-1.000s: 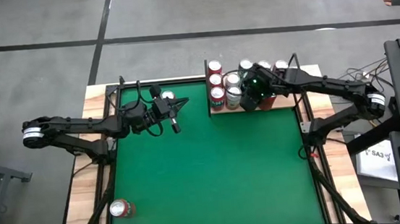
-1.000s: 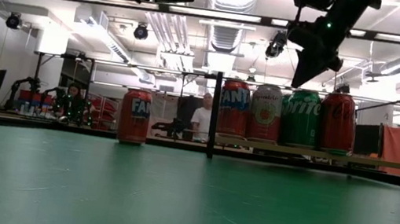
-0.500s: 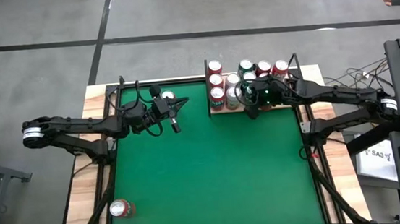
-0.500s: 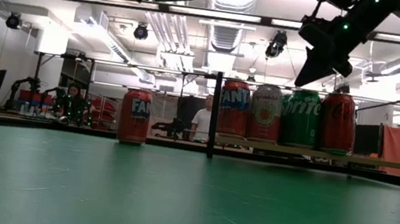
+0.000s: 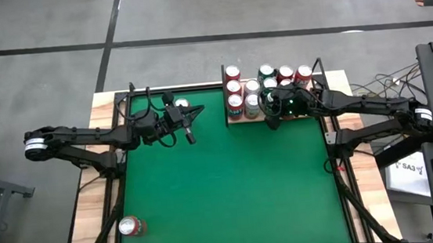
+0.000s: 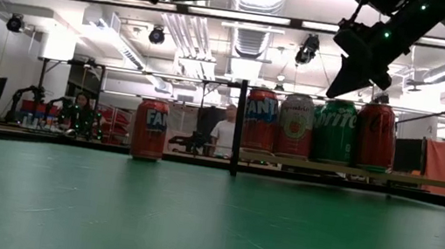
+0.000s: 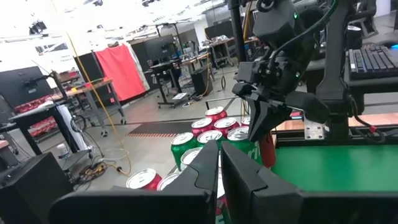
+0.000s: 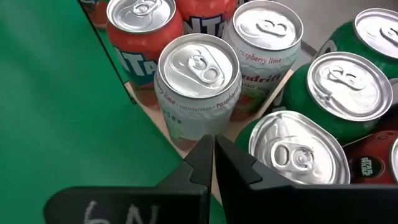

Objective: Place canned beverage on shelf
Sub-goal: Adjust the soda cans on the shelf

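Note:
The shelf [image 5: 238, 120] stands at the table's far edge, right of the middle, a pale board [image 6: 409, 179] with black rods. Several cans [image 5: 233, 87] stand upright on it, red, green and white ones [image 8: 198, 71]. My right gripper [image 5: 269, 119] hangs shut just above the cans at the shelf's near side [image 6: 337, 90], slanting down, its fingertips [image 8: 213, 144] over the gap between a white and a green can. My left gripper [image 5: 191, 138] is shut and level at the far left [image 7: 219, 163]. A red can [image 5: 181, 105] stands on the felt beside it [image 6: 150, 130].
Another red can [image 5: 130, 226] stands near the table's near left corner. Green felt [image 5: 230, 191] spreads bare between the arms. Black frame rods [image 6: 239, 127] rise at the shelf's corners. People sit in the room beyond the table [image 6: 223, 131].
My right gripper, still shut, has drawn back a little from over the cans toward the shelf's near side and has tipped flatter, from pointing steeply down to slanting. The cans on the shelf have stayed put.

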Motion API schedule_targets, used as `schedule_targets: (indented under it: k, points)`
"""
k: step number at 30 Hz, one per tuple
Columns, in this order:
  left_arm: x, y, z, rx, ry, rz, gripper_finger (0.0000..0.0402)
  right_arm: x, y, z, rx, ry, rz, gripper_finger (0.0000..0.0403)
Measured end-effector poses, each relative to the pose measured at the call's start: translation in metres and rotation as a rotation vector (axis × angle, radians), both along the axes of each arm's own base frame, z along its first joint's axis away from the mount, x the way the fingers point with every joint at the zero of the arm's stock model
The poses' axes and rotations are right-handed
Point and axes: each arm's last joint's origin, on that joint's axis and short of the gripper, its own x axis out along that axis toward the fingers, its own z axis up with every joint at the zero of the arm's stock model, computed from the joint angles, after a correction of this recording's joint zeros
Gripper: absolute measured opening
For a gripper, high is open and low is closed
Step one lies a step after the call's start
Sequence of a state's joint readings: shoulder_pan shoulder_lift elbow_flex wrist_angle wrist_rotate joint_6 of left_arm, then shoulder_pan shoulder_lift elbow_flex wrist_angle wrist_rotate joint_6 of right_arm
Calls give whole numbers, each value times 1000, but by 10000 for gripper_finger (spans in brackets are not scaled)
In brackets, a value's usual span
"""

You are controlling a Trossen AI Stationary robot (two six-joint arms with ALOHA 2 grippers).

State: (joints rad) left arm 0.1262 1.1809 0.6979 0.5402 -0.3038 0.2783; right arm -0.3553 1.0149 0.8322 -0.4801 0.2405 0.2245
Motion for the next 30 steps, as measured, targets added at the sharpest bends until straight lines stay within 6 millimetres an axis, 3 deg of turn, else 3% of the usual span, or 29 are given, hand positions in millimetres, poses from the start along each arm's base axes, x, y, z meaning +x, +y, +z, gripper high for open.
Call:
schedule_targets:
  k: [21,30]
  points:
    - [0,0,-7,-16,67,-1,1,5,-2,3,-59,-78,-65,9]
    - [0,0,-7,-16,69,-1,1,-1,-3,1,-96,-7,-162,9]
